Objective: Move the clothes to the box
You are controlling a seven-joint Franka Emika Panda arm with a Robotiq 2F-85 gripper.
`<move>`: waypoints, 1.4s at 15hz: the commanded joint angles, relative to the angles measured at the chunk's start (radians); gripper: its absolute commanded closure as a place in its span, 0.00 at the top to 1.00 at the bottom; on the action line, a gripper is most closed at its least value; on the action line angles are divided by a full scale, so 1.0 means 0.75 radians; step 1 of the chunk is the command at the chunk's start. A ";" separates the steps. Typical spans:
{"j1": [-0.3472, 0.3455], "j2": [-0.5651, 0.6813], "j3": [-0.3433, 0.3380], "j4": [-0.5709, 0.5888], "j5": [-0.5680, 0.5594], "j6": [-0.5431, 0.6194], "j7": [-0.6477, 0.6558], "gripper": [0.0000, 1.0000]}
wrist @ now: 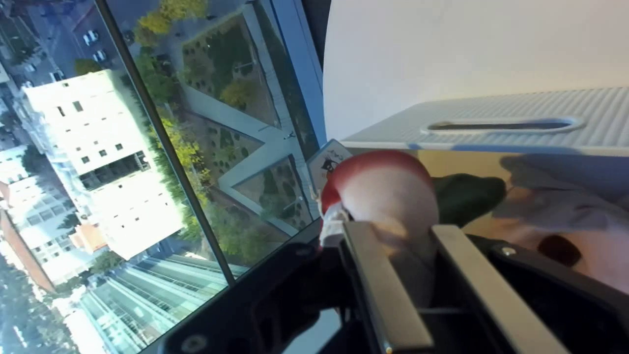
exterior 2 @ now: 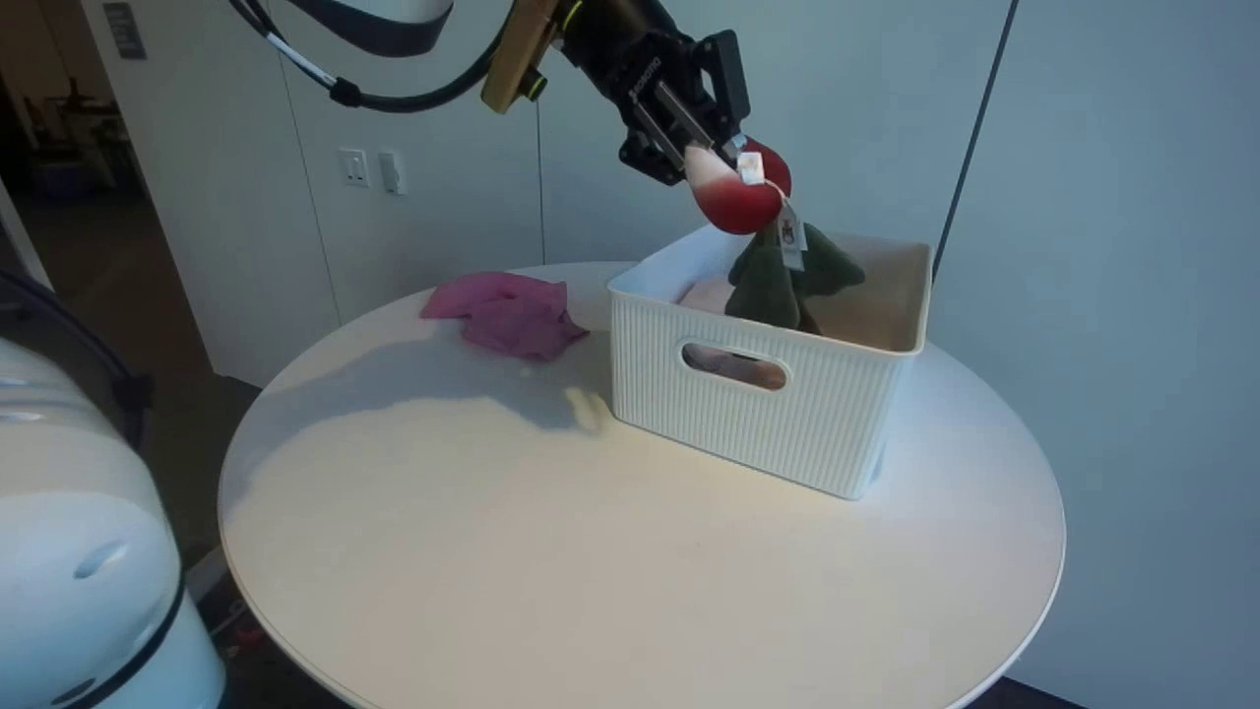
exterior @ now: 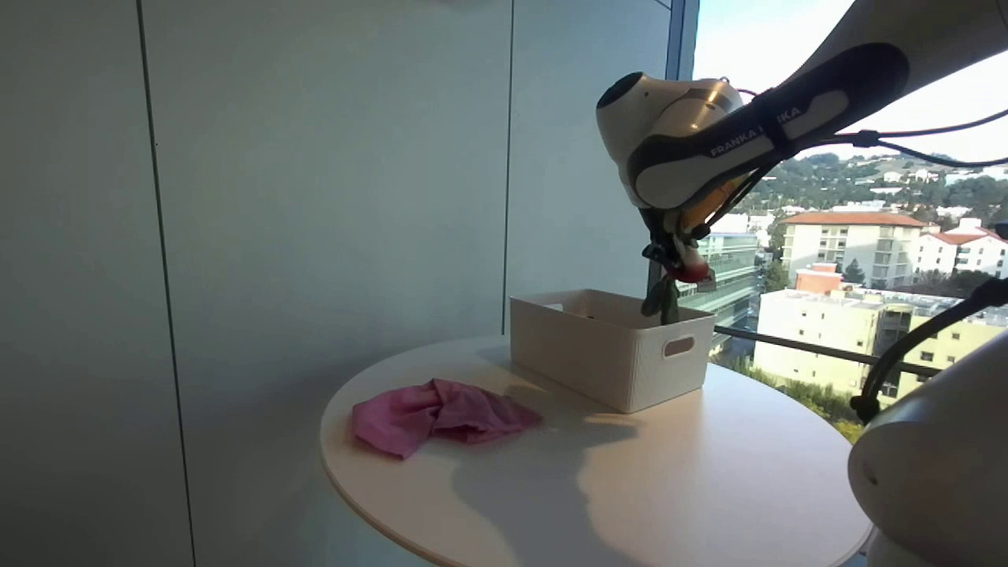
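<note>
A pink cloth (exterior: 457,409) lies crumpled on the round worktop (exterior: 732,472), outside the white box (exterior: 575,350) and near it, with a strip of bare surface between the two in both exterior views. The arm (exterior: 693,150) reaches over the box, its gripper (wrist: 402,228) aimed downward at a tilt. The jaws clamp a plush toy (exterior 2: 733,202), pressing on its white end from both sides; its red part sits below the grip, and green leaf-like parts (exterior 2: 773,281) hang beneath into the box's mouth, their lowest tips hidden behind the rim in both exterior views. A printed tag (exterior 2: 790,231) dangles on a thin string beside the red part, and a small white label (exterior 2: 750,167) shows close to the jaws. Inside the box, a pale pinkish thing (exterior 2: 701,295) shows partly above the rim in an exterior view; the wrist view has a dark oval patch (wrist: 560,250) among soft-looking contents, but what these are cannot be told. A broad shadow (exterior: 520,480) stretches across the worktop by the cloth. Behind are pale wall panels (exterior: 331,173) and a window (exterior: 764,47) giving onto buildings (exterior: 850,244).
</note>
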State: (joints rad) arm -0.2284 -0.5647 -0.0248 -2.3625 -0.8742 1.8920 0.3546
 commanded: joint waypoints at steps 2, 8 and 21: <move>-0.024 0.181 -0.036 0.119 -0.208 0.028 0.212 0.13; 0.092 0.236 -0.143 0.097 -0.116 0.524 0.114 0.73; 0.395 0.331 0.033 0.181 0.671 0.639 -0.631 1.00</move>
State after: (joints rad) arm 0.0198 -0.3669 -0.0270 -2.3045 -0.4828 2.4215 0.0256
